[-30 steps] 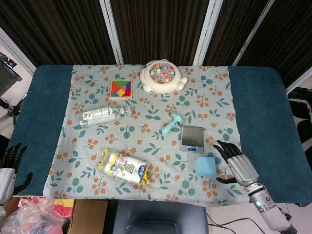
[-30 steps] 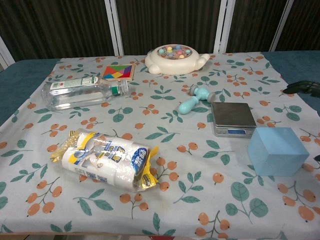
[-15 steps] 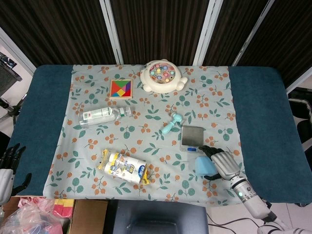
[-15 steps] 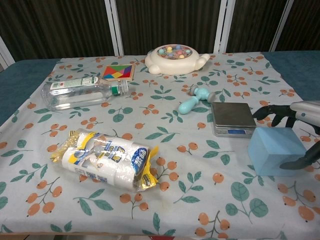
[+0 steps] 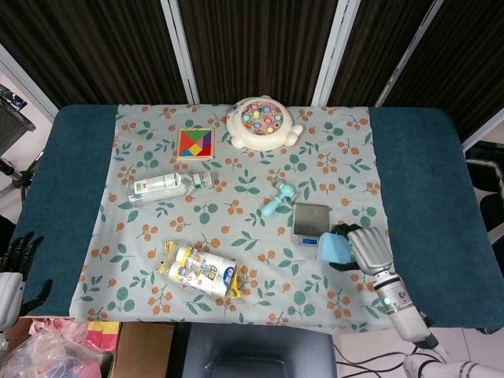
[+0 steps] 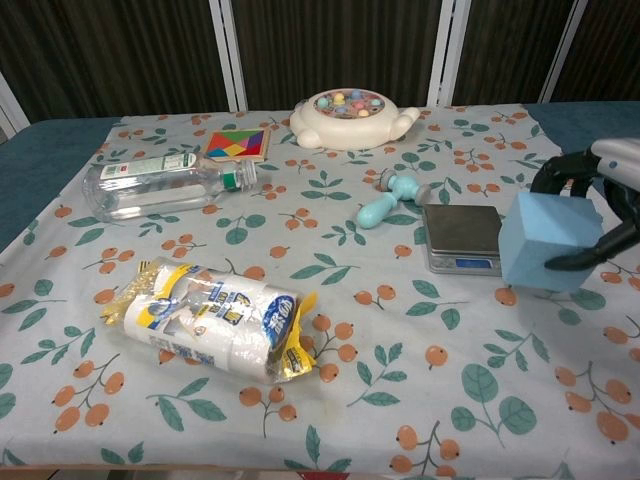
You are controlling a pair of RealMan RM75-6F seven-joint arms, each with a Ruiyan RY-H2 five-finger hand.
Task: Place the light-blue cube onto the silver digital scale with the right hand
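My right hand (image 5: 367, 247) (image 6: 600, 195) grips the light-blue cube (image 5: 333, 249) (image 6: 549, 240) from its right side, fingers on the far side and thumb on the near side. In the chest view the cube hangs tilted above the cloth, just right of the silver digital scale (image 5: 311, 223) (image 6: 464, 236), whose platform is bare. My left hand (image 5: 16, 264) hangs open off the table's left front corner, seen only in the head view.
A teal toy hammer (image 6: 390, 198) lies just left of the scale. A packet of rolls (image 6: 215, 318) sits front left, a clear bottle (image 6: 165, 181) farther left. A tangram box (image 6: 237, 144) and a fishing toy (image 6: 350, 115) stand at the back.
My right hand moved in from the right, closed around the cube and lifted it off the cloth toward the scale. The left hand stayed put.
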